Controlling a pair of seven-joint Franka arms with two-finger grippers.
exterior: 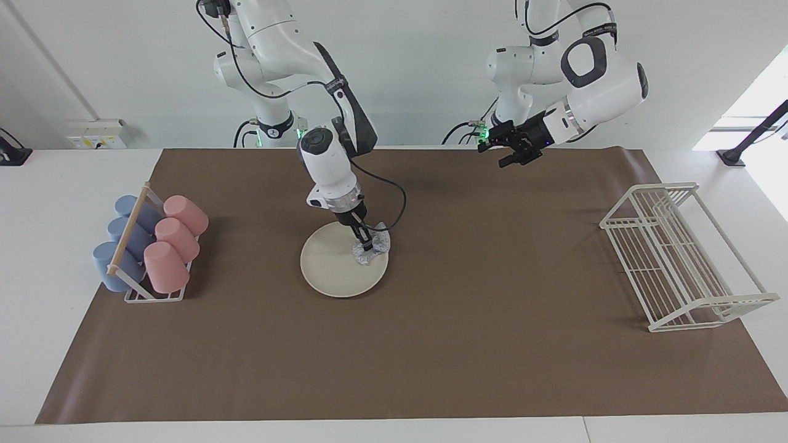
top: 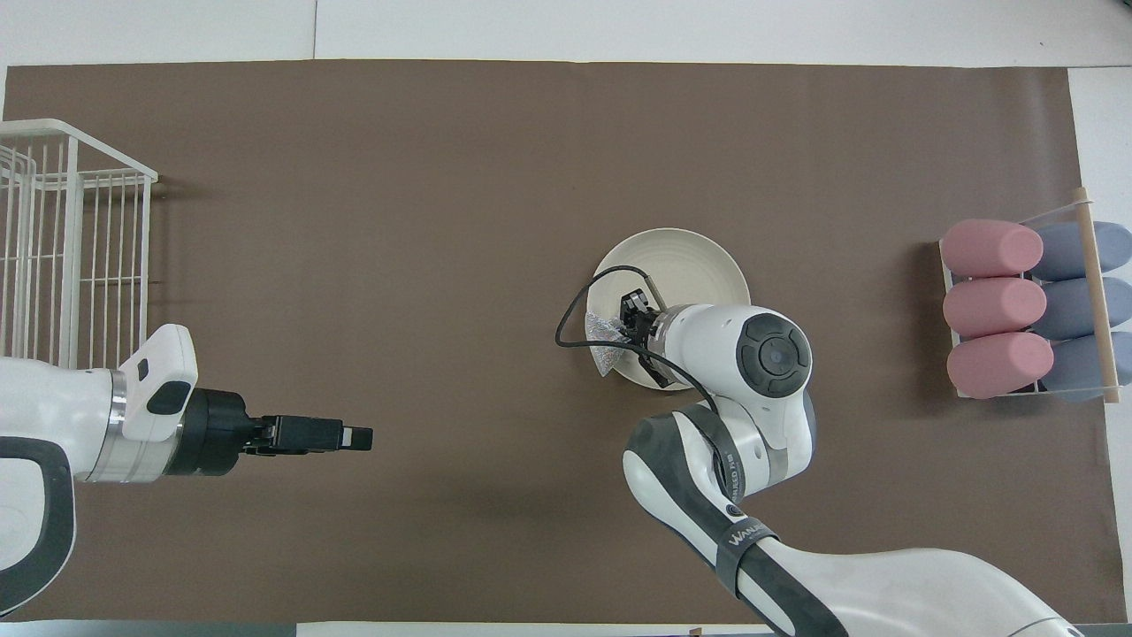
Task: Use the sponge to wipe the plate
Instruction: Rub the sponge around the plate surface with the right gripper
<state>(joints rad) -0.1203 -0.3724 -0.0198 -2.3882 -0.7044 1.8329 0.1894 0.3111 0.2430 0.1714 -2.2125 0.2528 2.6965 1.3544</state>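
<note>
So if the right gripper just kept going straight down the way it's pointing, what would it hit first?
The right gripper points down at the sponge it already pinches, which lies on the plate at its rim, so it would press into the sponge, then probably the plate.

Wire rack [top: 62,239] cut off at edge; plate [top: 685,261] partly hidden (by arm) — sponge [top: 606,341] too.

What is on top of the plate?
The sponge lies on the plate at its rim, held by the right gripper. The plate beneath the sponge is hidden.
</note>
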